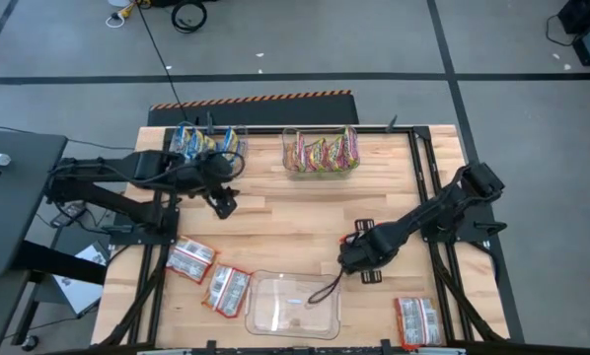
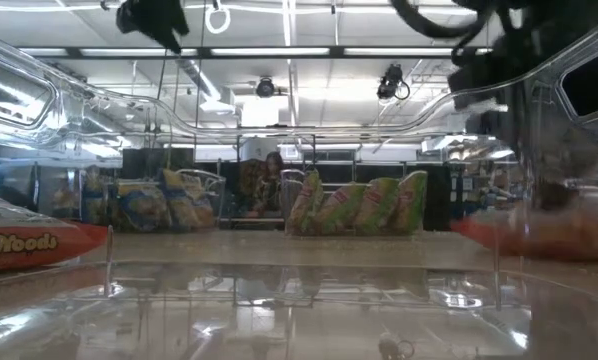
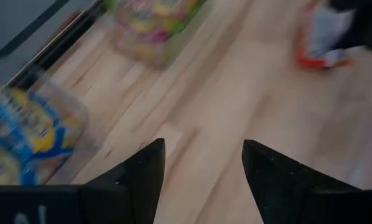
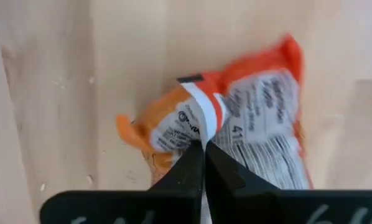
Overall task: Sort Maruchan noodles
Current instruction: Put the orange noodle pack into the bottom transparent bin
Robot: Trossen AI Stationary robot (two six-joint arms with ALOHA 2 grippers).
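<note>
An orange-and-silver noodle packet [image 4: 254, 124] lies on the wooden table, and my right gripper [image 4: 203, 149] is shut on it, just beyond the far right corner of the empty clear bin [image 1: 293, 304]. In the high view my right gripper [image 1: 357, 261] hides that packet. My left gripper [image 1: 221, 202] hangs open over bare wood in front of the bin of blue-yellow packets [image 1: 206, 143]. In its wrist view, nothing lies between the fingers of the left gripper [image 3: 201, 168]. Green-pink packets [image 1: 322, 153] stand in a second bin at the far edge. My right gripper pinches a bunched-up fold of the packet's wrapper [image 4: 201, 121] between its two fingertips, near the packet's crumpled end. The fingers come from above, pointing down. The packet's other end still lies flat on the table.
Two red-silver packets [image 1: 191, 259] [image 1: 228, 289] lie left of the empty bin and one [image 1: 418, 320] lies near the front right corner. In the low view a red packet [image 2: 29, 245] shows at the left. Bare wood spans the table's middle.
</note>
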